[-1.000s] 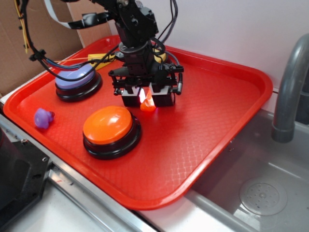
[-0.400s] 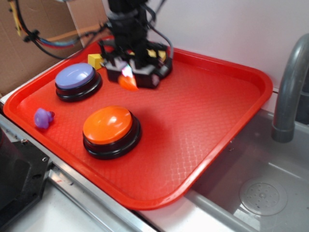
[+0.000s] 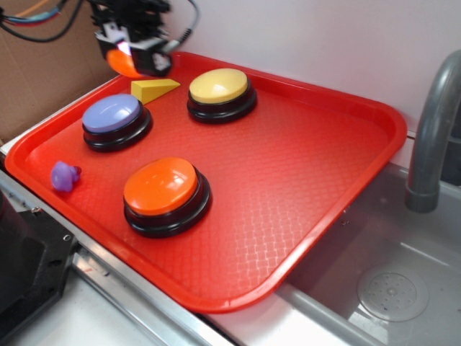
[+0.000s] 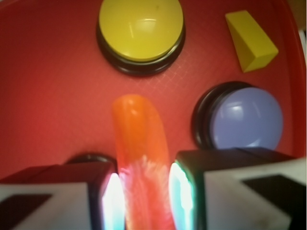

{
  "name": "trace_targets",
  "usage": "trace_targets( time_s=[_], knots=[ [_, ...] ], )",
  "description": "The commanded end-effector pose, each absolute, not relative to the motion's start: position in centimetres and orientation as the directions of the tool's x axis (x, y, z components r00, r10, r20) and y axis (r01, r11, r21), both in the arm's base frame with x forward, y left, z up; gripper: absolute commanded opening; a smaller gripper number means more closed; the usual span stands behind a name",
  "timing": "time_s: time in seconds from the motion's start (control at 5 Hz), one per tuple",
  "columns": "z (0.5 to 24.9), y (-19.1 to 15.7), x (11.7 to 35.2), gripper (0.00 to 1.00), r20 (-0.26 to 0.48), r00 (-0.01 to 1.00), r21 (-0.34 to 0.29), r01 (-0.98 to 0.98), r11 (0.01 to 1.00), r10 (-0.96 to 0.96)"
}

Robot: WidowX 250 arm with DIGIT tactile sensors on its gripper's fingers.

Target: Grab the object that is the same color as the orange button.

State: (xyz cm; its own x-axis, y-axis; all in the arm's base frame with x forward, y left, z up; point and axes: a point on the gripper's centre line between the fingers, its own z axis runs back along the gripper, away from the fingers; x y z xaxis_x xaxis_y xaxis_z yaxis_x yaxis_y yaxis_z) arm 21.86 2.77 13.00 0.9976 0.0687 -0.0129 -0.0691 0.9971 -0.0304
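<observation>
Orange object [image 4: 140, 153]: hanging clamped between the hand's [image 4: 142, 196] fingers, long axis pointing straight out ahead, raised above red tray [image 3: 324, 187].

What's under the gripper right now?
The gripper holds the orange piece clear above the red tray, yellow button ahead. The fingers hide whatever lies directly beneath.

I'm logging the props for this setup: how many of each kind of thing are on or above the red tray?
Dome buttons: 3 (orange, yellow, purple)
Yellow wedge block: 1
Small purple toy: 1
Glossy orange curved plastic piece, held in the end effector: 1
Total: 6
</observation>
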Motion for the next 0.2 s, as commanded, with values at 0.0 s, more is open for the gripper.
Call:
trace_targets(
  time_s=[0.0],
  knots=[
    [15.03,5.51,23.84,0.0,0.02,1.0,0.022,-0.019,1.0,0.018]
  ],
)
